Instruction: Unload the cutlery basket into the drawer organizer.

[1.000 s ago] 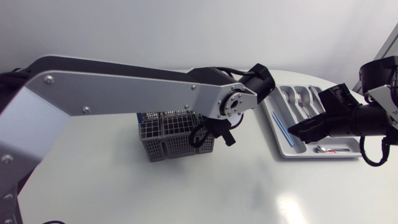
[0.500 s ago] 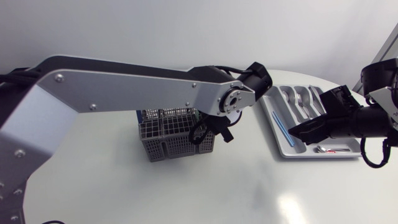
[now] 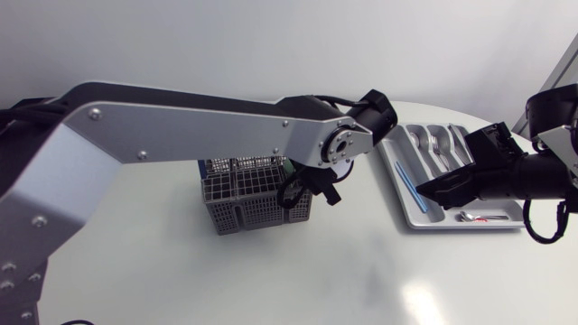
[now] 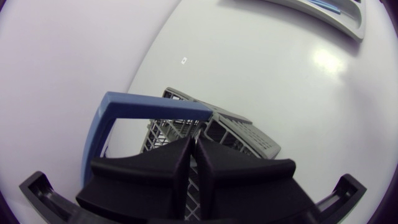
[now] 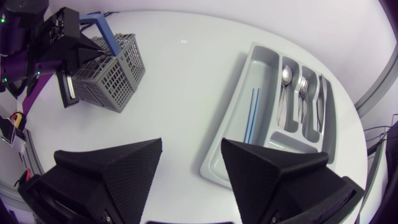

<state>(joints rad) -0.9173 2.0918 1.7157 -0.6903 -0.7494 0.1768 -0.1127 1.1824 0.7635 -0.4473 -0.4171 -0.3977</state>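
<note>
Nearest you, your right gripper (image 5: pixel 191 147) is spread wide open with nothing in it. It's hovering over the near end of the drawer organizer (image 3: pixel 408 194), which sits along the right edge of the surface (image 3: pixel 271 280). A small spoon (image 3: pixel 468 218) lies in the crosswise compartment at that near end. Going back from there, the long narrow slot has a pair of blue sticks (image 5: pixel 250 116), and the slots next to it hold a spoon (image 5: pixel 285 75) and forks (image 5: pixel 303 93).

The cutlery basket (image 3: pixel 242 206) is about mid-surface, well apart from the organizer: grey mesh with a blue handle (image 4: pixel 149 109). Your left arm reaches in across the surface and your left gripper (image 4: pixel 193 143) is right at the top of the basket, beside that handle. Its fingers are pressed tight together, and I can't see anything pinched between them. I can't tell what's still inside the basket either.
</note>
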